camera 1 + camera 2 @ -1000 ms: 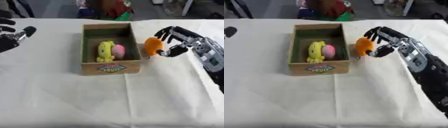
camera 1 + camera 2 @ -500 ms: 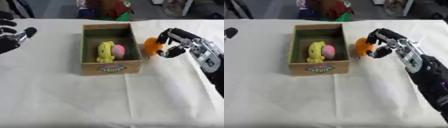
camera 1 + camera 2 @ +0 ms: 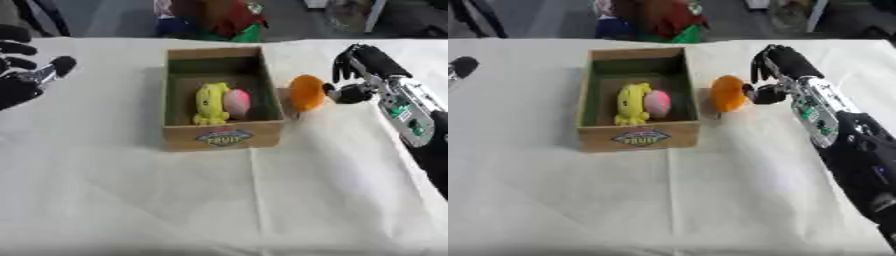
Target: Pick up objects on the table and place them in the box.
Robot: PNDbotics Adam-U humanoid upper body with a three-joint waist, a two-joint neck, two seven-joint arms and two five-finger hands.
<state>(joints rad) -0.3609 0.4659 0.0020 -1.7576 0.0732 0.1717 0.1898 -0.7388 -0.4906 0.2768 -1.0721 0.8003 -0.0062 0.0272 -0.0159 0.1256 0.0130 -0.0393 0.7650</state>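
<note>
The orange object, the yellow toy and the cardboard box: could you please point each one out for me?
orange object point(image 3: 305, 92): left eye view, middle of its orange face.
yellow toy point(image 3: 210, 102): left eye view, middle of its body.
cardboard box point(image 3: 223, 139): left eye view, front wall by the label.

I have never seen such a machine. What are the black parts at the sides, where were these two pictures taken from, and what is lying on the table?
Both pictures come from one stereo camera in a humanoid robot's head, looking down at the table; they show the same moment from its two eyes. The black parts are its own arms. The right hand comes in from the right and has its thumb close to an orange object that rests on the table, just beside the cardboard box, not yet inside. The left hand waits idle at the left edge, fingers relaxed. In the box lie a yellow toy and a pink rounded thing, side by side and apparently touching.
</note>
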